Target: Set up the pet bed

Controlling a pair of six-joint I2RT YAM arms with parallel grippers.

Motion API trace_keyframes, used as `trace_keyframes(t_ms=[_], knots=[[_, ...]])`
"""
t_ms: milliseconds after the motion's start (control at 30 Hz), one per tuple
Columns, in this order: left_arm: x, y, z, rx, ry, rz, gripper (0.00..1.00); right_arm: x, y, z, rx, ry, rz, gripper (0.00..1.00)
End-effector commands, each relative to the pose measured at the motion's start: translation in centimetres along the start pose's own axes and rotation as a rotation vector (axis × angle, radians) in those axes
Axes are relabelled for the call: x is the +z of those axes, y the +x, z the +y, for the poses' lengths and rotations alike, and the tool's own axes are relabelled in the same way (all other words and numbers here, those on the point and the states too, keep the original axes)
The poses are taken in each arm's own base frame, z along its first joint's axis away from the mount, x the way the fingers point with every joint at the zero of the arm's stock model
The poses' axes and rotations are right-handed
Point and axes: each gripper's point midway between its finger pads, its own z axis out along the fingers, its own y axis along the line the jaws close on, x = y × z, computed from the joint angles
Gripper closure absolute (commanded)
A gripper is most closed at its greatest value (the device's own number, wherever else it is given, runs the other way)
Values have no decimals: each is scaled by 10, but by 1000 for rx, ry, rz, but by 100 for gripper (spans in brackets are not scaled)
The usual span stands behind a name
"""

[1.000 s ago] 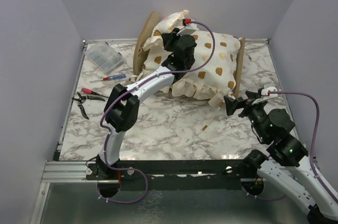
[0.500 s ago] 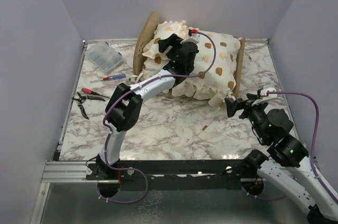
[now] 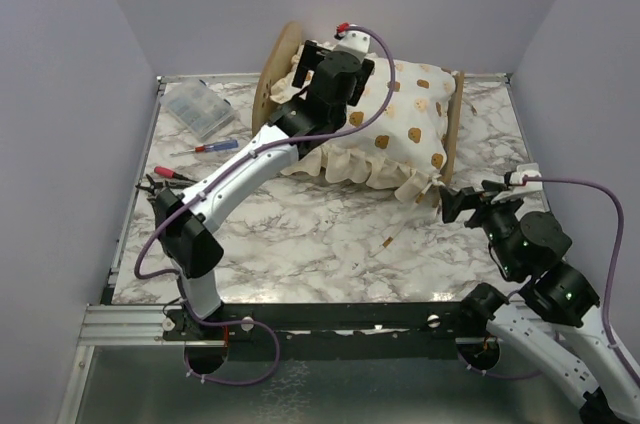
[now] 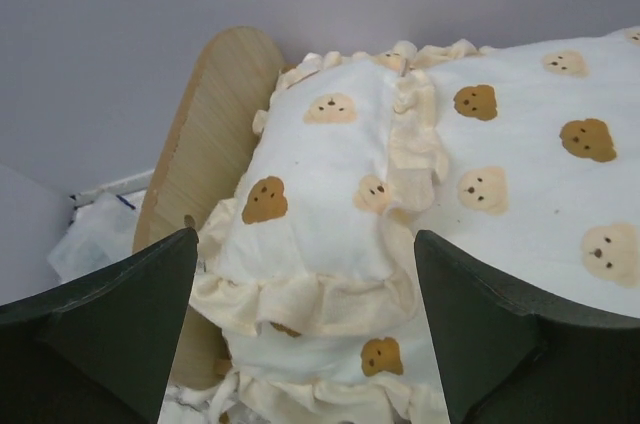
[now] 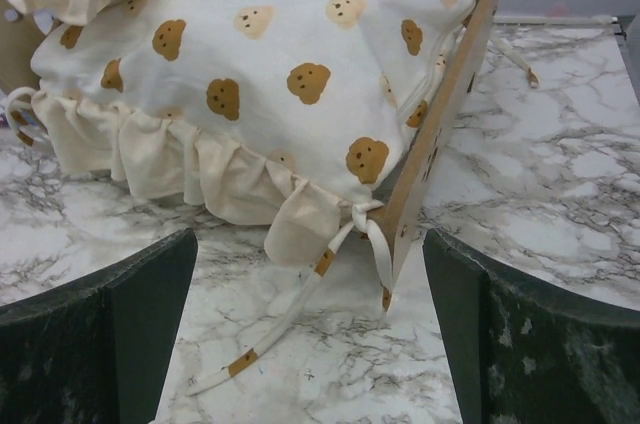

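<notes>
The pet bed stands at the back of the table, its rounded plywood headboard (image 3: 270, 79) (image 4: 205, 144) on the left and its low footboard (image 3: 455, 129) (image 5: 440, 134) on the right. A cream bear-print ruffled cushion (image 3: 405, 124) (image 5: 270, 54) fills it. The small matching pillow (image 3: 296, 87) (image 4: 320, 174) lies on the cushion against the headboard. My left gripper (image 3: 318, 62) (image 4: 302, 244) hovers open just above the pillow, holding nothing. My right gripper (image 3: 455, 204) (image 5: 310, 244) is open and high over the table, facing the footboard corner and the cushion's tie strap (image 5: 300, 314).
A clear plastic parts box (image 3: 198, 109) sits at the back left. A red-and-blue screwdriver (image 3: 215, 147) and black-handled pliers (image 3: 160, 184) lie near the left edge. Grey walls close in the back and both sides of the marble tabletop (image 3: 320, 234).
My left gripper has gone from shut to open, letting go of the small pillow, and lifted back toward the headboard. My right arm has shifted slightly to the right.
</notes>
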Motion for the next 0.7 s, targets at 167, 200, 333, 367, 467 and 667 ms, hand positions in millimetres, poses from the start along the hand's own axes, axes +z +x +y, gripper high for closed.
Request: trace_keyframes(t_ms=[167,200,333,367,467,667], knots=[[-77,39,31,-344,156,143,1,-40,-22,-51,149,204,-127,0],[-88,45,39,-356,153,142,1,-45,-26,-57,166,224,-154,0],[-134,77,83,-395,91,119,1,-64,-39,-78,195,292,-262,0],[-147,82,97,-413,72,99,1,-68,-41,-83,205,308,-286,0],[-180,102,130,-448,26,42,1,-78,-42,-98,237,366,-341,0],[-231,135,193,-552,-112,-83,1,-80,-25,-114,290,467,-363,0]])
